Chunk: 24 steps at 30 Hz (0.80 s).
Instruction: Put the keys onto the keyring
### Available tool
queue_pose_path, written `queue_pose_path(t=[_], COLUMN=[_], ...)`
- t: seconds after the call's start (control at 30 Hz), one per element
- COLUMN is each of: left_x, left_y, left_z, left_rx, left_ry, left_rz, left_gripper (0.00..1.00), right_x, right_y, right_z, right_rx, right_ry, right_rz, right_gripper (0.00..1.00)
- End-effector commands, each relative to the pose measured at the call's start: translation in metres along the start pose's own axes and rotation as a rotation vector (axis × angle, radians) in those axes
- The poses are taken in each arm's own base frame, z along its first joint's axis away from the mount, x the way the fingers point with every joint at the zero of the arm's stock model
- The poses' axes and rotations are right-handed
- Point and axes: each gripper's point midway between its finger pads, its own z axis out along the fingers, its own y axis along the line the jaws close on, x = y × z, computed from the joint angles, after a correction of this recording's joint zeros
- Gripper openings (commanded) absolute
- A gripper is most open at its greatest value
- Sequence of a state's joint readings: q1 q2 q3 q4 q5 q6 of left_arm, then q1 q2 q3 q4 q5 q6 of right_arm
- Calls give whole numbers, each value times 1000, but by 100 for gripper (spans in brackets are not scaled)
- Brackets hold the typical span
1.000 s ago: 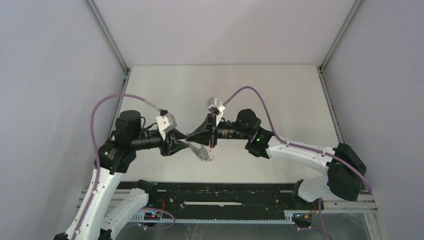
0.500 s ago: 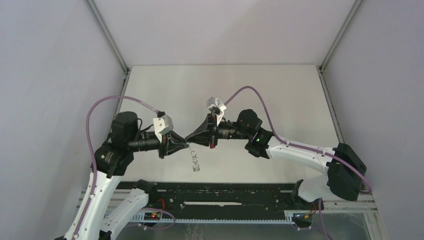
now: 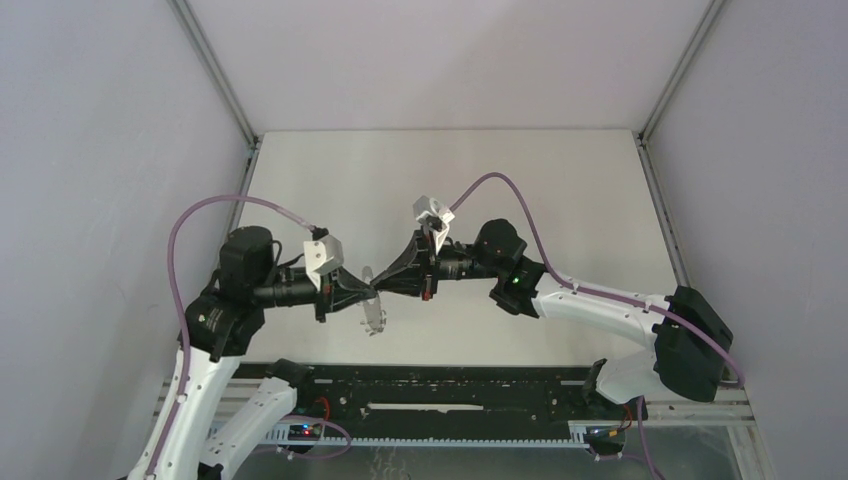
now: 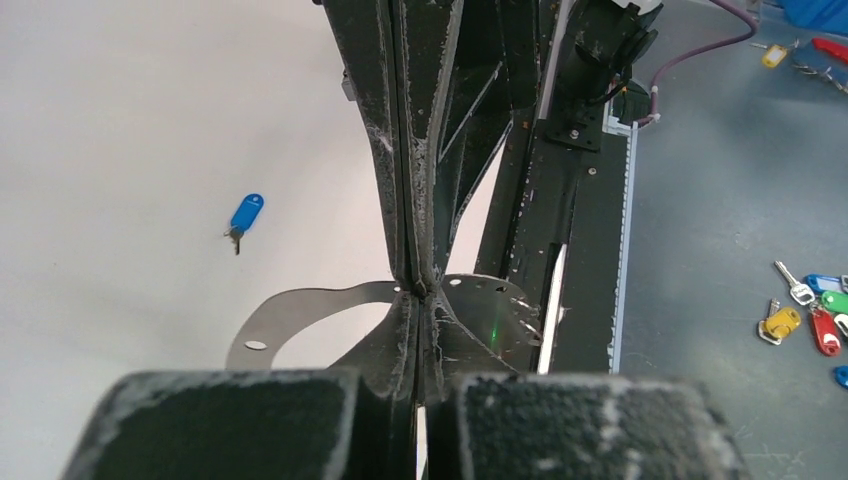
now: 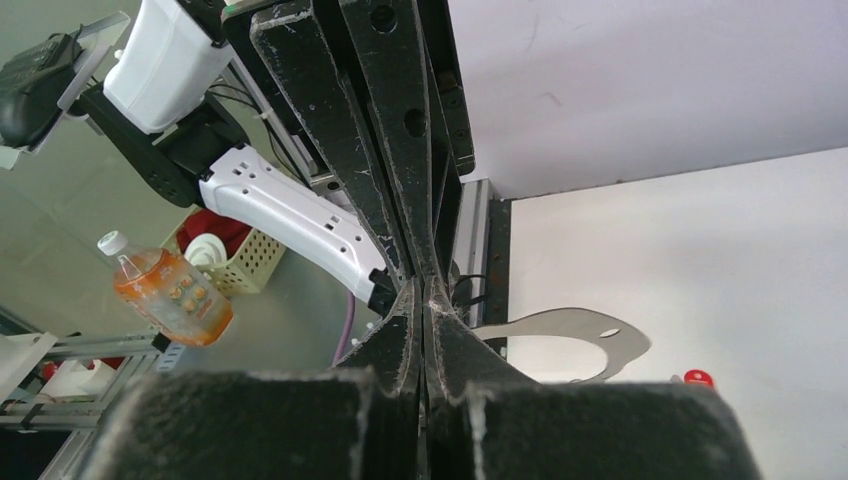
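The keyring is a flat thin grey metal ring with small holes, held in the air between the two arms. My left gripper is shut on its rim. My right gripper meets it tip to tip from the other side and is shut on the same ring. In the top view both fingertips touch and the keyring hangs edge-on just below them. The blue-headed key lies on the white table, apart from the ring. Only the red key's head shows, low on the table.
The black rail runs along the table's near edge beneath the grippers. Several coloured keys lie on the grey floor beyond it. Grey walls close in the table on three sides.
My left gripper has closed on the keyring. The ring now hangs edge-on. The right arm has hardly moved.
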State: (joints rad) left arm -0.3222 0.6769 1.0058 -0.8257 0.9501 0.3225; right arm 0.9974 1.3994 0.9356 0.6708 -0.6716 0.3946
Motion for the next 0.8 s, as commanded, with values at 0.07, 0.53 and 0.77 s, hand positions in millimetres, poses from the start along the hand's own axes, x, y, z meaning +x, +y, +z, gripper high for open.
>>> queue_pose_path(t=[0.07, 0.53, 0.77], left_x=[-24, -32, -35], left_y=[-7, -13, -21], left_z=[-7, -6, -7], left_rx=[6, 21, 63], left_ry=[-54, -119, -133], left_rz=[102, 68, 100], left_gripper=[0, 0, 0], right_x=[-28, -39, -52], right_y=[25, 33, 28], right_z=[-2, -6, -22], right_rx=[-58, -65, -5], right_ry=[-67, -90, -88], right_rz=[-52, -51, -112], right_gripper=[0, 45, 60])
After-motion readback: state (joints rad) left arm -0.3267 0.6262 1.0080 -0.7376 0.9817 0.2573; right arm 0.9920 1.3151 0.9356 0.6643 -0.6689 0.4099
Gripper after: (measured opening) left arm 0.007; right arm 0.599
